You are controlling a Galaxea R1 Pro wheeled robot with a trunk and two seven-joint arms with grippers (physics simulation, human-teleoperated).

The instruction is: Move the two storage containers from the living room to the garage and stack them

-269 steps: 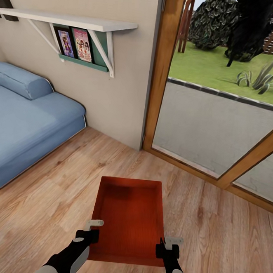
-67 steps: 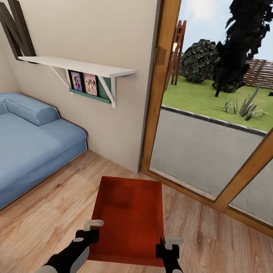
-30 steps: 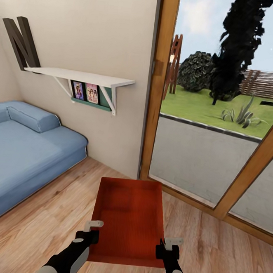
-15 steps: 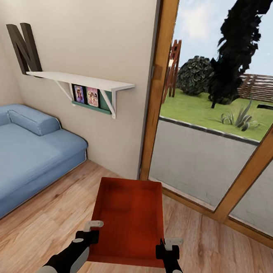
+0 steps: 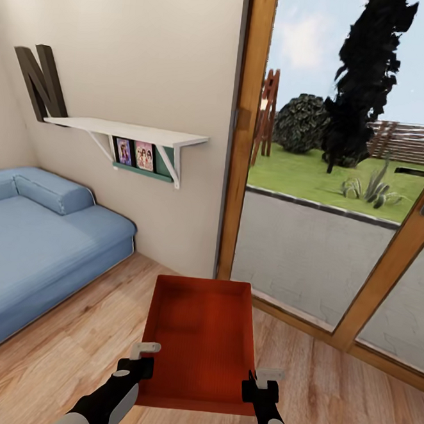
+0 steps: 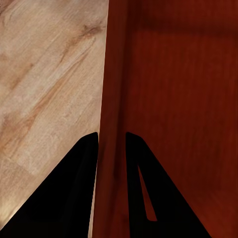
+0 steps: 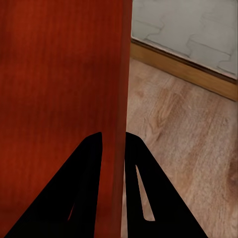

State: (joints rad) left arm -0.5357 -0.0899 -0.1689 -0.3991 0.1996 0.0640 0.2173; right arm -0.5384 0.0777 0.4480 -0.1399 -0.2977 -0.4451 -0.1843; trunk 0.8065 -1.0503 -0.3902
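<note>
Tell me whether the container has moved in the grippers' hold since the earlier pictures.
No. The storage container sits as before between the left gripper and right gripper; the shelf shifted because the camera moved.

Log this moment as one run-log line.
place: living room, wood floor | left gripper: shut on storage container left wall | right gripper: shut on right wall | container: lifted, level

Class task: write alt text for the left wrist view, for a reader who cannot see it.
The left claw pinches one thin wall of a red-orange open-top rectangular storage container, one dark finger on each side. Light wood plank floor lies beyond it.
</note>
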